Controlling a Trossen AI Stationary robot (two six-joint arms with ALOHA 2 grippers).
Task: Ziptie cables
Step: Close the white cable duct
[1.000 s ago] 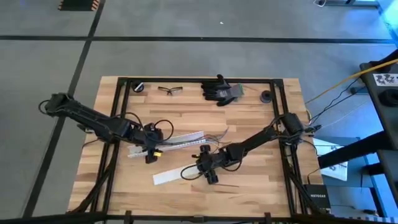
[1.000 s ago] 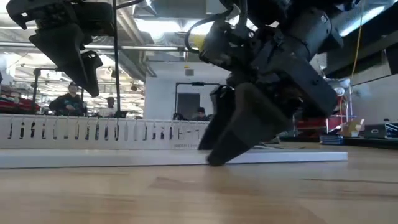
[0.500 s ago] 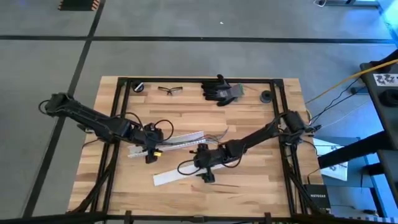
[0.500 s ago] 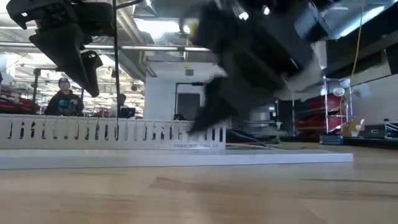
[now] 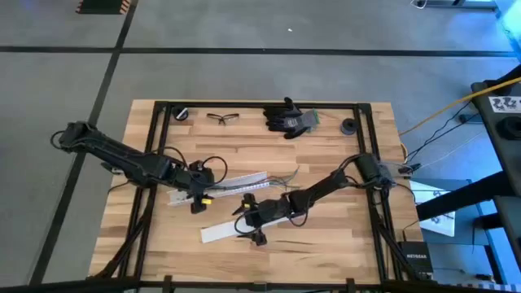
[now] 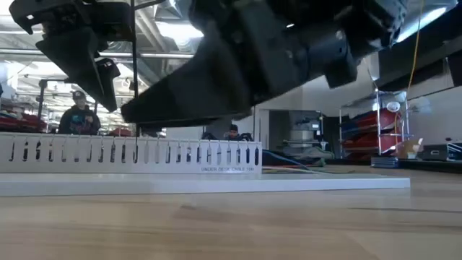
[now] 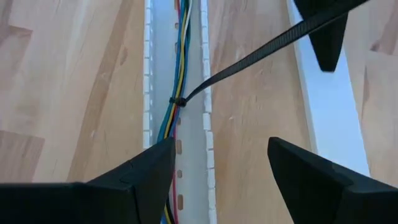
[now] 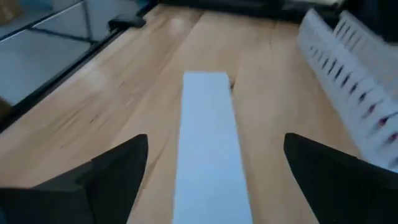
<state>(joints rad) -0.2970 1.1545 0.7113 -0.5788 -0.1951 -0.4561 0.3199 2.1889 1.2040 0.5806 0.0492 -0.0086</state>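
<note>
The cables [image 7: 177,62], thin blue, yellow, red and dark wires, lie along the inside of a slotted white channel [image 5: 236,182]. A black ziptie [image 7: 178,101] is looped around them, and its long tail [image 7: 261,53] slants up away from the channel. My left gripper [image 7: 221,144] hangs open above the channel, one finger on each side, clear of it. My right gripper [image 8: 216,138] is open over a flat white strip [image 8: 208,99] that lies on the table nearer the front edge. One of its fingers [image 7: 324,37] shows beside the ziptie's tail.
Safety glasses [image 5: 221,118], black gloves [image 5: 286,118] and two small round black objects [image 5: 348,125] [image 5: 182,114] lie along the table's far edge. Black frame rails [image 5: 155,163] run along the table's sides. People [image 6: 78,115] are in the room beyond the table.
My right gripper has moved toward the table's left and near edges, along the flat white strip. It has risen off the table and tipped from pointing steeply down to nearly level.
</note>
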